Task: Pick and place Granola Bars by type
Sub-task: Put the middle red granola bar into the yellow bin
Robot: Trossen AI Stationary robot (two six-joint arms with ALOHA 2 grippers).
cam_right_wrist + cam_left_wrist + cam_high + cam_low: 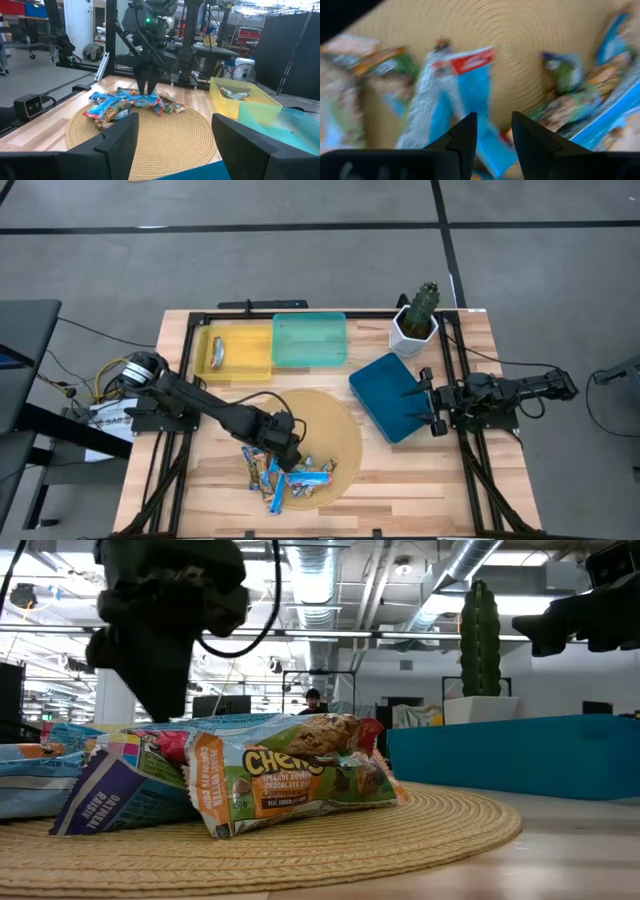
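Several granola bars point(285, 473) in blue, tan and silver wrappers lie heaped on the near part of a round woven mat point(335, 425). They also show in the low view point(290, 775) and the right wrist view point(127, 102). One more bar point(217, 352) lies in the yellow tray point(250, 365). My left gripper point(284, 442) points down just over the heap, fingers a little apart, with a blue bar point(470, 95) below them. My right gripper point(432, 405) is part open and empty at the dark blue tray's right side.
A teal tray point(310, 340) stands beside the yellow one at the back. The dark blue tray point(390, 395) lies at the right of the mat. A cactus in a white pot point(415, 320) stands at the back right. Bare wood shows near the front edge.
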